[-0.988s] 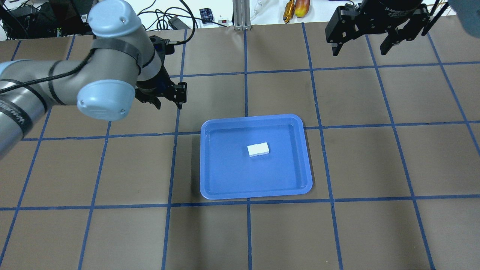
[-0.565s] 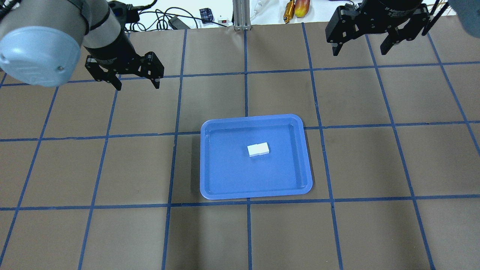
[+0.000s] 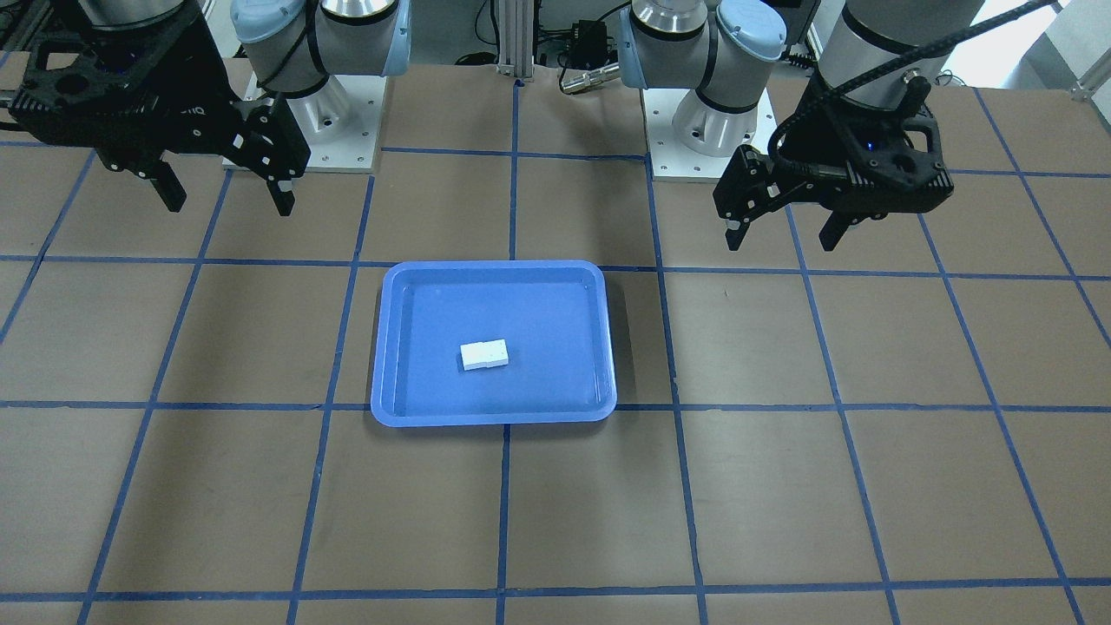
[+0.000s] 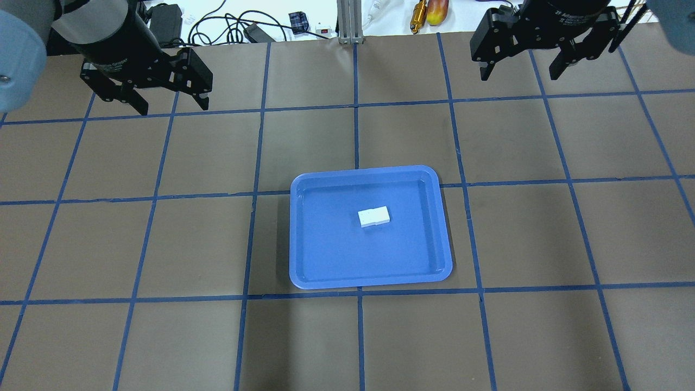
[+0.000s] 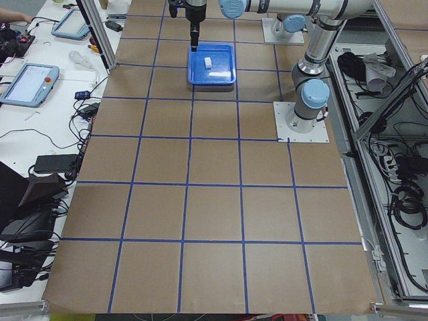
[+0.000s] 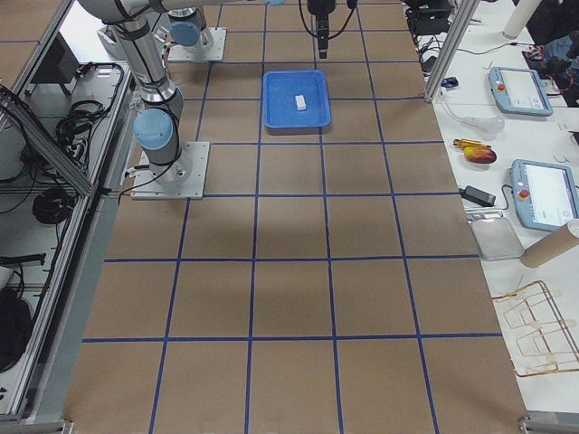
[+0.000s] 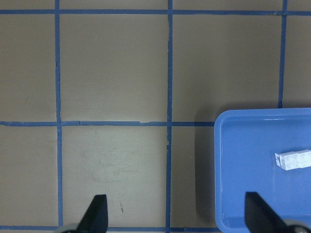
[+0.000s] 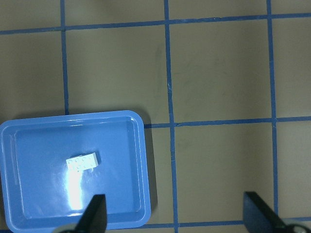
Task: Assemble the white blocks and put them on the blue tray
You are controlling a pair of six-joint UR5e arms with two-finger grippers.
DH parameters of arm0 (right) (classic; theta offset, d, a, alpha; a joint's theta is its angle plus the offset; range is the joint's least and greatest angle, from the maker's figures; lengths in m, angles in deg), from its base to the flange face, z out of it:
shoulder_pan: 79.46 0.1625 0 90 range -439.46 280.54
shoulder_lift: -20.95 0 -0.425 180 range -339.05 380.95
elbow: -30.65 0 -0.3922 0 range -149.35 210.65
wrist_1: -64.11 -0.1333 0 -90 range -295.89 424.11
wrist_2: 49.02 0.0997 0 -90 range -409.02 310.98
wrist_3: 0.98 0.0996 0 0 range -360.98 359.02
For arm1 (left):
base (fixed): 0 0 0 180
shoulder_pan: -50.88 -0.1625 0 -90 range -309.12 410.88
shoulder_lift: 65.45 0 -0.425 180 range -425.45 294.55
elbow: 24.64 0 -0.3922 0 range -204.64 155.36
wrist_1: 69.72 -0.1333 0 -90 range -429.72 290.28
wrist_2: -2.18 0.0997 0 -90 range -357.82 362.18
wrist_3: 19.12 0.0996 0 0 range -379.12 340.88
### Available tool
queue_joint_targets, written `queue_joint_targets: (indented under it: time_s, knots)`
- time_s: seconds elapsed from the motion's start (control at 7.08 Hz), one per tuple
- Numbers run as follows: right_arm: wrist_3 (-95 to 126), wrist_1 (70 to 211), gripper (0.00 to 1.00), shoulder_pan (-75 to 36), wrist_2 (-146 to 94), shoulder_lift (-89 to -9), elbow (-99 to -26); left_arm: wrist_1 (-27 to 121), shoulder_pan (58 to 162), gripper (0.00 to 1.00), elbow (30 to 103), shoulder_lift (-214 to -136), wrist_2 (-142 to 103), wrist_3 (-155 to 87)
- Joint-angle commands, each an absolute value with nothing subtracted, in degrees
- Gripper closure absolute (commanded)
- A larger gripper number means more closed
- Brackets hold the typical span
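Note:
The two white blocks (image 4: 374,216) are joined into one small oblong that lies near the middle of the blue tray (image 4: 336,255). The tray sits at the table's centre. The joined blocks also show in the front view (image 3: 484,355), the left wrist view (image 7: 293,159) and the right wrist view (image 8: 83,162). My left gripper (image 4: 174,108) is open and empty, raised over the table's far left, well away from the tray. My right gripper (image 4: 519,76) is open and empty, raised at the far right.
The brown table carries a blue tape grid. Cables and an orange tool (image 4: 418,13) lie beyond the far edge. The two arm bases (image 3: 304,130) (image 3: 712,121) stand on white plates at the robot's side of the table.
My left arm has swung away from the tray toward the table's far left, its gripper opening fully. The right arm, the tray and the blocks have not moved.

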State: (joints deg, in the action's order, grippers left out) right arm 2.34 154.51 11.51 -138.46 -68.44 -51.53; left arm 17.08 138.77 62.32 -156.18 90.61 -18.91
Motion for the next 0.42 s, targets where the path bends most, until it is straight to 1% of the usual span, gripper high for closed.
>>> queue_joint_targets:
  time_s: [0.0,0.28]
  knots:
    - [2.4,154.5,0.0,11.5,-138.6,-68.4,-51.5,18.2,138.2,0.0,62.7,-155.1,90.9,-17.5]
    - [2.4,154.5,0.0,11.5,-138.6,-68.4,-51.5,18.0,138.1,0.0,62.2,-155.2,90.9,-16.7]
